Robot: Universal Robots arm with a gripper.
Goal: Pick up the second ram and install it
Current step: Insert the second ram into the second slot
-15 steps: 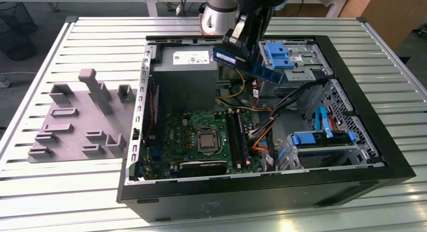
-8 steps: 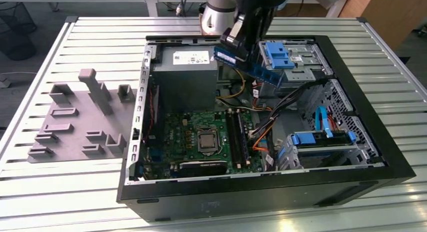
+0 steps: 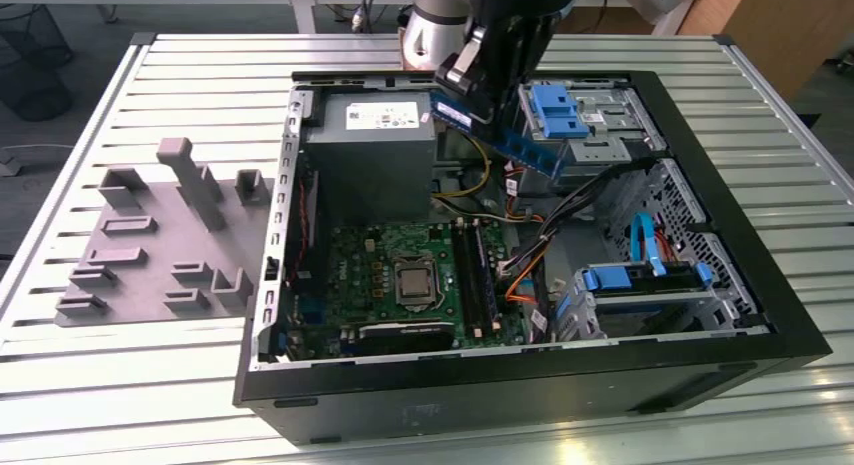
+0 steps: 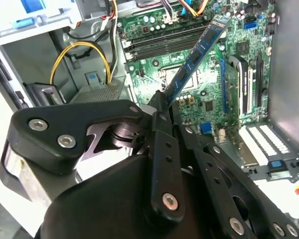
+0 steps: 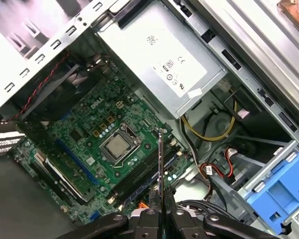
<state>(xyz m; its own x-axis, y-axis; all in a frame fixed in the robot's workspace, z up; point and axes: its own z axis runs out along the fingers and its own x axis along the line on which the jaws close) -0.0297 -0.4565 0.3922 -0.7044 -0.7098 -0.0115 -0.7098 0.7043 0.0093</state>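
The second ram is gripped near its middle between the clenched fingers of the gripper, its free ends held in the air above the motherboard of the open computer case, which is laid on a slatted metal table beside a grey fixture block.

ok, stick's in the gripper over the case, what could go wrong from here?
1. The second ram looks held near its middle in the gripper and tilted relative to the motherboard slots. It could meet a slot skewed and jam.
2. The orange cables lie right beside those slots and might snag the stick.
3. With a grip near the middle, pressing down could pivot the stick.
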